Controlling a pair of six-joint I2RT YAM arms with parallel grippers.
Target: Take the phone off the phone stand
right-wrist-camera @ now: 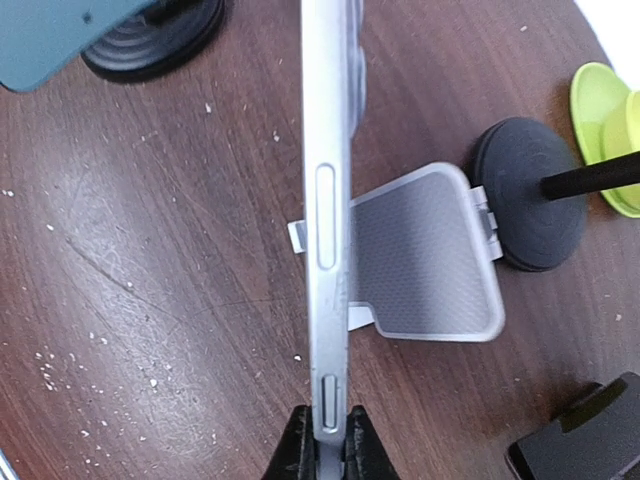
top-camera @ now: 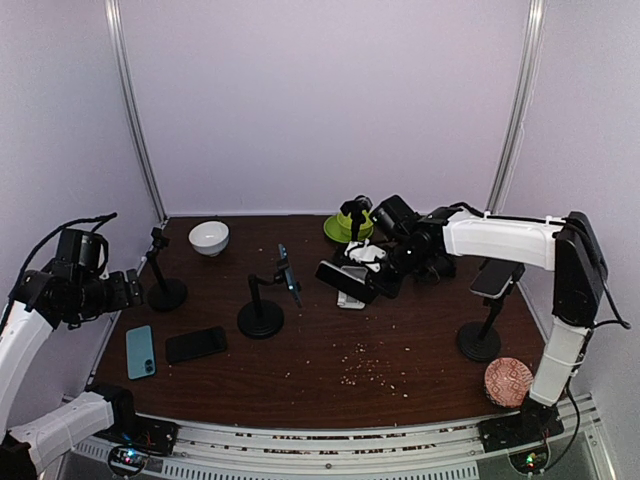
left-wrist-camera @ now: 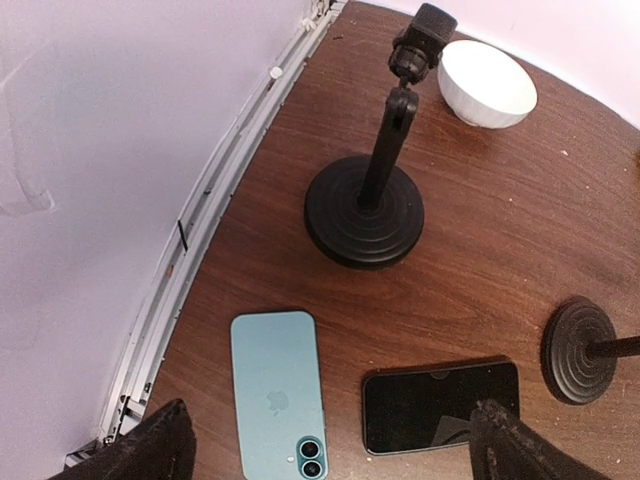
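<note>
My right gripper [right-wrist-camera: 328,430] is shut on the lower edge of a silver phone [right-wrist-camera: 325,150], which I see edge-on running up the right wrist view. Just right of the phone lies the grey folding phone stand [right-wrist-camera: 425,250], its plate tilted back. I cannot tell whether the phone still touches the stand. From above, the right gripper [top-camera: 375,275] holds the phone [top-camera: 345,281] over the stand [top-camera: 352,300] at mid table. My left gripper [left-wrist-camera: 330,450] hangs open at the far left [top-camera: 130,290], above a teal phone [left-wrist-camera: 277,390] and a black phone [left-wrist-camera: 440,405] lying flat.
A blue phone [top-camera: 288,272] sits on a black stand [top-camera: 261,320] left of centre. An empty black stand [top-camera: 165,293] and a white bowl [top-camera: 209,237] are at the back left. A green cup [top-camera: 347,228] stands behind; another phone on a stand [top-camera: 492,278] and a patterned disc [top-camera: 508,381] are on the right.
</note>
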